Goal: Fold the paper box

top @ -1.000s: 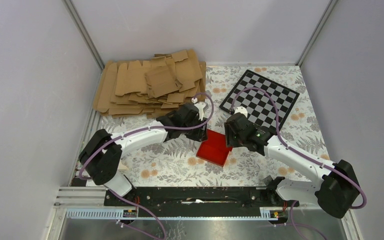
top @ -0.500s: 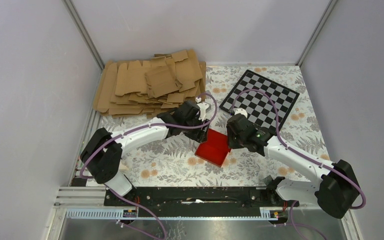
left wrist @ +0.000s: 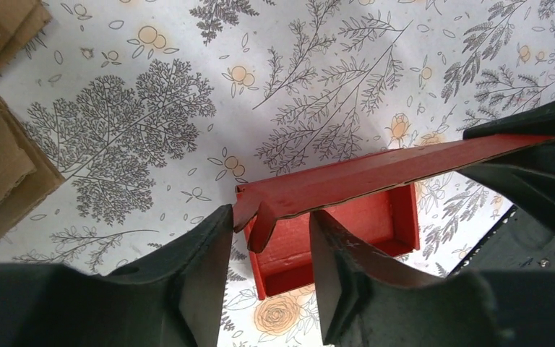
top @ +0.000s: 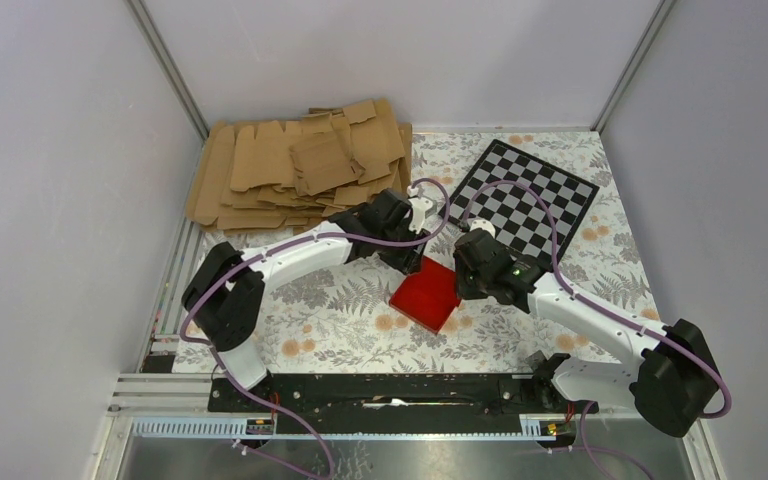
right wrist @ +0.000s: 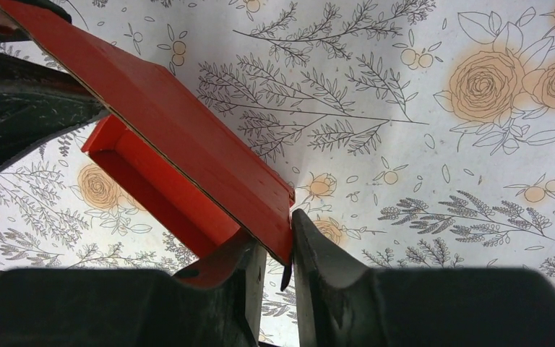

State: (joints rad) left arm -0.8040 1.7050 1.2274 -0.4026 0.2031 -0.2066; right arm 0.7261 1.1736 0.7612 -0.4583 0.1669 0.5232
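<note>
While the paper box (top: pixel 426 295) lies at the middle of the flowered tabletop (top: pixel 340 330) with its long flap lifted, one end of this flap is between the fingers of the right claw (right wrist: pixel 280 244), still closing on it. The other end is seen between the parted, half-open fingers of the left claw (left wrist: pixel 269 219), not gripped.

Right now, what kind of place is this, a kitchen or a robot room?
Probably a robot practice booth, not a home: two robot arms bolted to a rail, plain grey walls around the flowery table, and a pile of brown cardboard blanks behind the red paper box.
</note>
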